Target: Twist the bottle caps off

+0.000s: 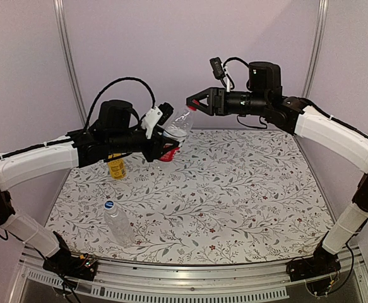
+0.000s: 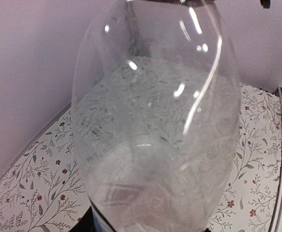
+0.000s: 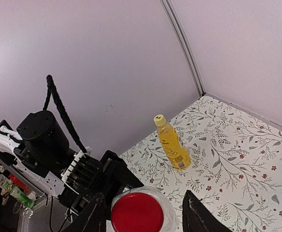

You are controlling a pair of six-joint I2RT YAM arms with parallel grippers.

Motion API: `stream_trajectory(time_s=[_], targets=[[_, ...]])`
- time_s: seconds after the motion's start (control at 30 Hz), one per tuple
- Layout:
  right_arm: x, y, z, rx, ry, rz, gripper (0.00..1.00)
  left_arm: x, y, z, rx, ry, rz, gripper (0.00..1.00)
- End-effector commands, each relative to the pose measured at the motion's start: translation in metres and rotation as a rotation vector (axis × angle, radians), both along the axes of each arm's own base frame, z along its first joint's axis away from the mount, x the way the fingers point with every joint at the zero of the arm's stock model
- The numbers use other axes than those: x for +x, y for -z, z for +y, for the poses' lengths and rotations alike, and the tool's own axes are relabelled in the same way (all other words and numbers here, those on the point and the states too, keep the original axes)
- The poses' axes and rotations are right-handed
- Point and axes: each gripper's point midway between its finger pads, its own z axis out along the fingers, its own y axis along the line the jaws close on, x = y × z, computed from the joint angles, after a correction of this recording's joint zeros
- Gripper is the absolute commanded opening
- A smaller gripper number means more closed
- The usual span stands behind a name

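Note:
My left gripper [image 1: 163, 137] is shut on the clear bottle [image 1: 178, 125] with the red label [image 1: 169, 153] and holds it tilted up in the air, neck toward the right arm. This bottle [image 2: 155, 121] fills the left wrist view and hides the fingers there. Its red cap [image 3: 137, 211] sits between the fingers of my right gripper [image 1: 193, 105]. Those jaws are open: the left finger [image 3: 95, 215] is close to the cap and the right finger [image 3: 195, 212] stands well apart from it. The yellow bottle [image 3: 172, 146] with its yellow cap [image 3: 159, 120] stands upright on the table.
A clear unlabelled bottle [image 1: 118, 222] with a blue cap [image 1: 108, 204] stands on the flowered tablecloth [image 1: 234, 189] at the front left. The yellow bottle [image 1: 116, 167] stands behind my left arm near the back wall. A metal rail [image 1: 190, 281] runs along the near edge.

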Motion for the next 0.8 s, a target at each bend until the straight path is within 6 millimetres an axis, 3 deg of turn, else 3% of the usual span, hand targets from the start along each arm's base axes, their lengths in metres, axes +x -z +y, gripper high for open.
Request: stream_trajectory(time_s=[0.0,0.33,0.5,0.6,0.67,0.77], targets=[[0.0,-0.008,0.003,0.017,-0.003,-0.025,0.5,-0.007,-0.007,-0.004,-0.021,0.022,-0.02,0.34],[-0.001,0.0,0.005,0.009,-0.015,-0.013,0.45,-0.007,-0.01,-0.004,-0.03,0.018,-0.018,0.33],[-0.007,-0.003,0.007,0.01,-0.056,-0.037,0.3,-0.013,-0.012,-0.008,-0.044,0.062,-0.01,0.33],[-0.035,-0.01,0.012,-0.004,-0.237,-0.161,0.1,-0.048,-0.02,-0.02,-0.106,0.275,0.039,0.37],[-0.064,-0.005,0.013,-0.03,-0.421,-0.263,0.08,-0.085,-0.03,-0.026,-0.171,0.487,0.091,0.39],[-0.087,-0.007,0.011,-0.034,-0.585,-0.352,0.07,-0.127,-0.044,-0.026,-0.247,0.729,0.17,0.38]])
